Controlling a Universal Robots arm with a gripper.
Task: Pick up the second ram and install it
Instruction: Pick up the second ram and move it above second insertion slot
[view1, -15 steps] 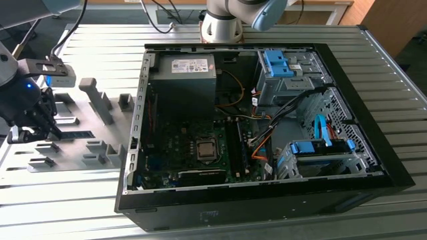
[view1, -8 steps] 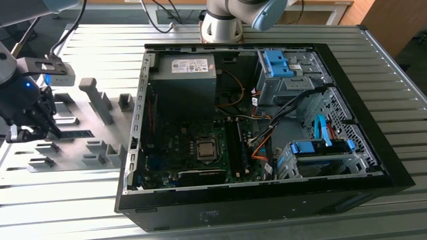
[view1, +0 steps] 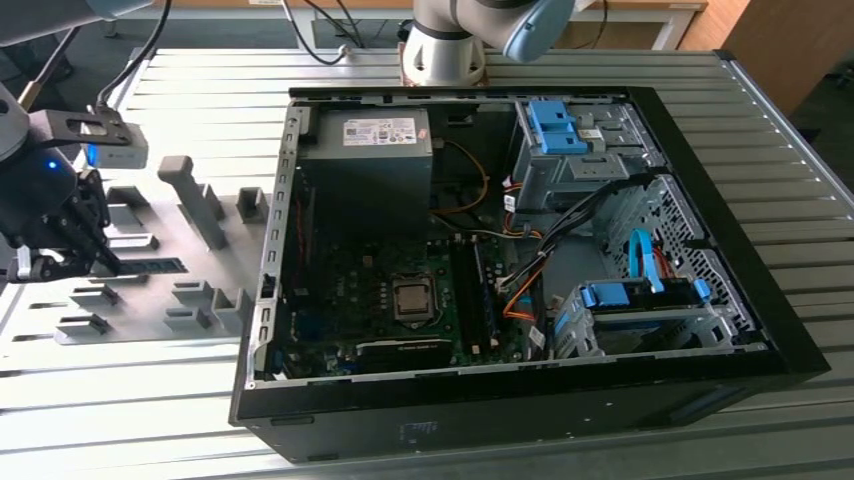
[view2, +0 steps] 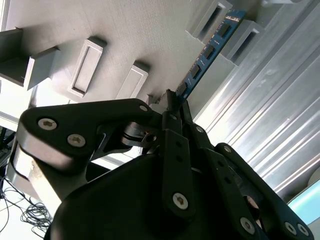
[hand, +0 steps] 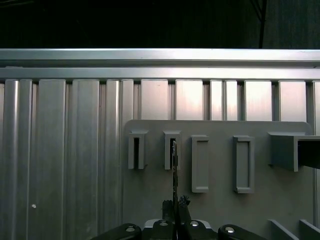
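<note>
Second ram (view1: 158, 265) sits near the left edge of the slatted aluminium table (view1: 134, 420) as seen in the exterior view, on the gray plate (view1: 134, 310) of holder blocks (view1: 194, 200). The gripper (view1: 104, 264) stands at the stick's end nearer the exterior view's left, with its jaws drawn narrow and pinched on that end.

From there the stick's long axis runs toward the exterior view's right and the open computer case (view1: 534, 400) just beside the plate. Whether it is clear of the plate or resting in the blocks cannot be told.

In the second wrist view the blue board (view2: 210, 52) reaches straight out from the closed gripper (view2: 174, 100), a row of dark chips along its visible face. Its far end lies between two gray blocks (view2: 210, 20) (view2: 246, 35).

In the first wrist view the stick (hand: 174, 170) stands on edge and shows as a thin line. It points away from the gripper (hand: 175, 207) across the plate (hand: 220, 210), and its far tip is at a slotted block (hand: 171, 150).

No writing on the stick can be read. Inside the case, the power supply (view1: 367, 165) carries a pale label (view1: 380, 132) whose print is too small to make out.
</note>
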